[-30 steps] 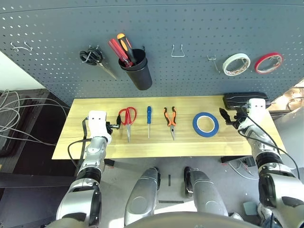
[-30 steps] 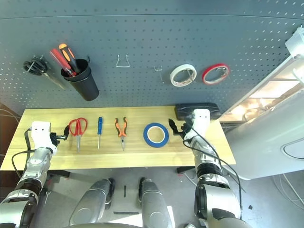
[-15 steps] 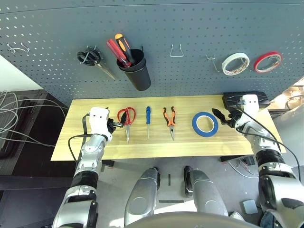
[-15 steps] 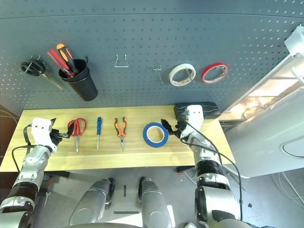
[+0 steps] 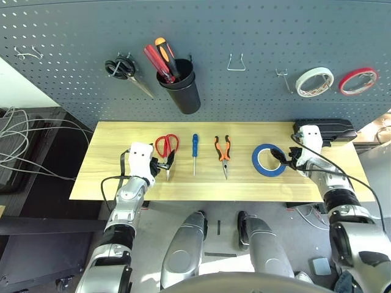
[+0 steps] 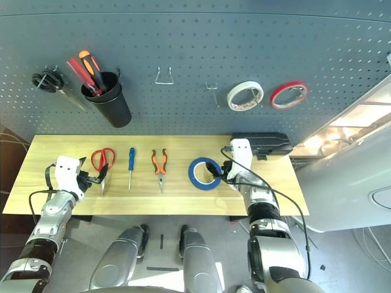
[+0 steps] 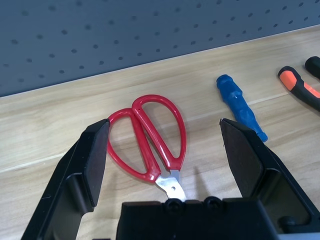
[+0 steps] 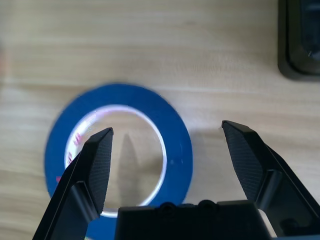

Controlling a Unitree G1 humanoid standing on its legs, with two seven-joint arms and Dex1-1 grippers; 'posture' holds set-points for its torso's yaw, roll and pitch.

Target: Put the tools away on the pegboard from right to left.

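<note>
Four tools lie in a row on the wooden table (image 5: 110, 183): a blue tape roll (image 5: 269, 160), orange-and-black pliers (image 5: 223, 152), a small blue screwdriver (image 5: 195, 149) and red-handled scissors (image 5: 166, 146). My right gripper (image 5: 282, 163) is open at the tape roll's right edge; the right wrist view has the tape roll (image 8: 150, 102) between and under the spread fingers (image 8: 95, 165). Just left of the scissors' blades, my left gripper (image 5: 165, 166) is open too. In the left wrist view the scissors (image 7: 150, 135) lie between its fingers (image 7: 92, 155). The dark grey pegboard (image 5: 244, 30) rises behind the table.
On the pegboard hang black-handled scissors (image 5: 125, 70), a black cup (image 5: 183, 88) of screwdrivers, three bare metal hooks (image 5: 236, 63) (image 5: 282, 76), a white tape roll (image 5: 314, 81) and a red one (image 5: 358, 80). A black box (image 5: 325, 129) sits at the table's back right.
Both arms have moved inward along the table. The right gripper has reached the blue tape roll and the left gripper has closed in on the red scissors. Both stay open.
</note>
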